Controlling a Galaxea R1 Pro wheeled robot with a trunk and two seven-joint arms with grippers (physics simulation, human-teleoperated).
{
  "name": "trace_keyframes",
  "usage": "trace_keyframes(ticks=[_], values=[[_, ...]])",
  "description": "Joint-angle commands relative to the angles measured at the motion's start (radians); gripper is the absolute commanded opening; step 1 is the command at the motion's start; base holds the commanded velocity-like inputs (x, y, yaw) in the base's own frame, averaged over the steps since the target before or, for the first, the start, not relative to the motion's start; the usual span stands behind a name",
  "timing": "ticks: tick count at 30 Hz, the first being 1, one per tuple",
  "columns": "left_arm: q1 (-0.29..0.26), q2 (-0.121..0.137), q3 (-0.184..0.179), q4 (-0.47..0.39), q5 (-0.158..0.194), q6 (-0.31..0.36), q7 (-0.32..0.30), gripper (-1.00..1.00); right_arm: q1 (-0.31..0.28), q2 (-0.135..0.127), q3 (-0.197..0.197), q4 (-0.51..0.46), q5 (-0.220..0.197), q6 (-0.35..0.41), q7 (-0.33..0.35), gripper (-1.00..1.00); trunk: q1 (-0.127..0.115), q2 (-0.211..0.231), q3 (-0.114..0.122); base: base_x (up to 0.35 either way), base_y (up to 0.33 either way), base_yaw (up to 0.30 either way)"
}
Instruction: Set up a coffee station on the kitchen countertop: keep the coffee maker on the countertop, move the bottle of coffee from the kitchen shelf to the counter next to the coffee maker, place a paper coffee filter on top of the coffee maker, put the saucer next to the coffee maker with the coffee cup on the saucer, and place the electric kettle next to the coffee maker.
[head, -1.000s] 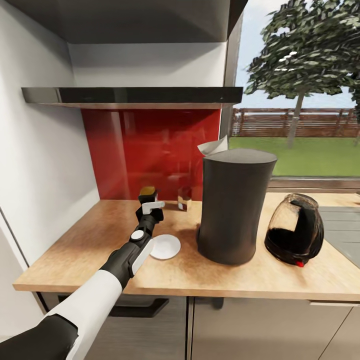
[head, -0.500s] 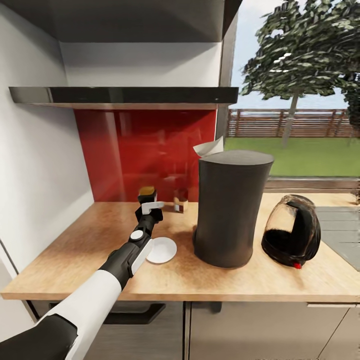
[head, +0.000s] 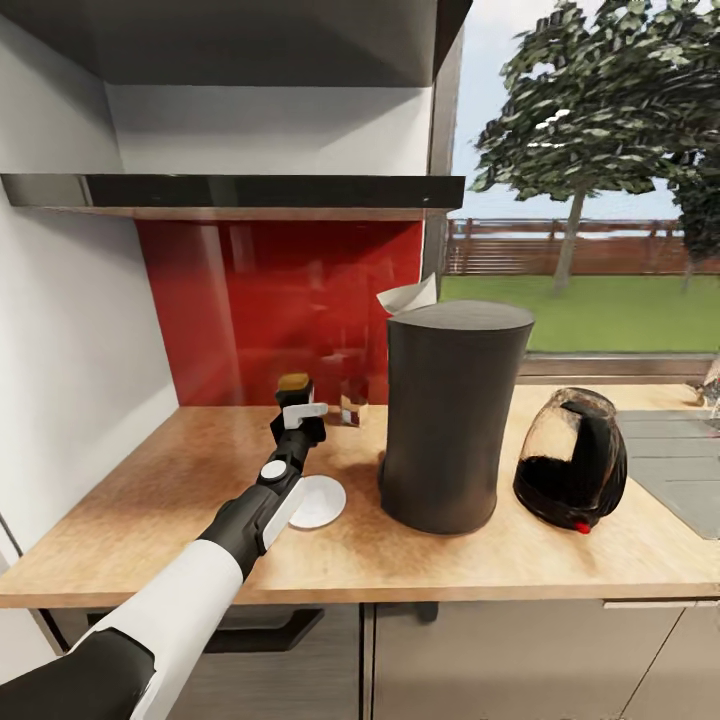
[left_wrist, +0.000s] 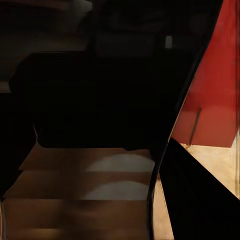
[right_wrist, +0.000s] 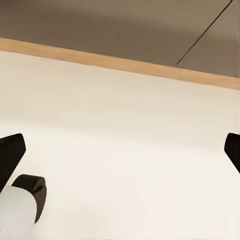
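Fingers (head: 306, 410) of the left gripper (head: 299, 418) appeared closed around the slim black bottle of coffee with a tan cork-like cap (head: 294, 382). Its body was hidden behind them, and in the left wrist view a dark mass sat right up against the camera, so the clamp is a judgement rather than something plainly seen. The bottle stood upright with its long axis vertical. Its cap pointed up and showed just above the fingers, over the light tan speckled wooden countertop (head: 150, 500).

The move ahead turned on the tall matte dark-grey tapered coffee maker (head: 450, 420). It stood to the right of the fingers, near but apart, also upright, with a white folded paper filter (head: 408, 296) peeking up at its far top edge. The small flat round white saucer (head: 320, 502) lay on the robot's side of the fingers, partly hidden by the wrist, and between them and the coffee maker's base. A tiny clear glass item with a brown base (head: 350, 408) sat just beyond and to the right of the fingers. The rounded clear-glass kettle with a black handle (head: 572, 460) stood on the coffee maker's far side, well apart from them.

The left arm was clearly the nearer. The right gripper (right_wrist: 120, 150) hung spread wide and empty over a pale surface.
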Motion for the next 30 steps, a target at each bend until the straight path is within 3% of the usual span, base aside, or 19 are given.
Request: trace_keyframes(ticks=[1,12,30], values=[[-0.001,0.001,-0.007,0.001,0.008,-0.005,0.006,-1.0,0.0,0.001,-0.007,-0.001,0.011,-0.006,0.005,1.0,0.0,-0.001,-0.001,0.0,0.0,-0.145],[-0.001,0.001,-0.007,0.001,0.008,-0.005,0.006,-1.0,0.0,0.002,-0.007,-0.001,0.011,-0.006,0.005,1.0,0.0,-0.001,-0.001,0.0,0.0,-0.2],[-0.001,0.001,-0.007,0.001,0.009,-0.005,0.006,-1.0,0.0,0.002,-0.007,-0.001,0.011,-0.006,0.004,1.0,0.0,-0.001,-0.001,0.0,0.0,-0.011]])
